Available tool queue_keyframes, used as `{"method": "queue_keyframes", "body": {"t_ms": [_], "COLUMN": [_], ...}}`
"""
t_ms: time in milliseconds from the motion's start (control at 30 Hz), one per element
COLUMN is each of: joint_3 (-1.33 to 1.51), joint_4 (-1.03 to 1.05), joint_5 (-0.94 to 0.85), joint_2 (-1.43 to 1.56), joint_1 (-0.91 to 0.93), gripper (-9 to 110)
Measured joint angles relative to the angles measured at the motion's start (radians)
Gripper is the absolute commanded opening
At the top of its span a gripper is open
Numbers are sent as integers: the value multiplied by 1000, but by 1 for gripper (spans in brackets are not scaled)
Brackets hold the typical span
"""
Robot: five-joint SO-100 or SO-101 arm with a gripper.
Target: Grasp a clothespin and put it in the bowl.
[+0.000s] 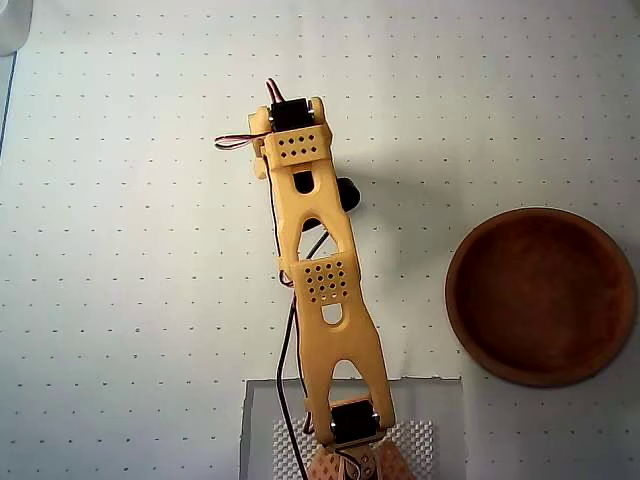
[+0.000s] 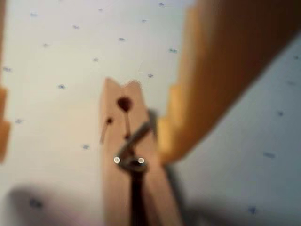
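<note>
Look at the wrist view first. The clothespin lies flat on the dotted desk, right under the camera. Its closed tip points up the picture, and its metal spring sits near the middle. One yellow finger of the tool is just beside the pin's right side. It may be touching the wood, but the picture is too blurry for you to be sure. A thin bit of the other finger shows at the left edge, well apart from the pin. So the tool is wide open and holds nothing yet. It sits this way so the pin ends up between the two fingers.

From above, the arm reaches out from the desk's near edge and hides the pin. The bowl waits empty by the desk's right edge, near enough for a short swing. I think you should close the tool next.
</note>
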Motion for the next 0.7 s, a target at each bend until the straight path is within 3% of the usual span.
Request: {"method": "queue_keyframes", "body": {"t_ms": [700], "joint_3": [0], "joint_4": [6], "joint_5": [0], "joint_2": [-12], "joint_1": [69], "gripper": [21]}}
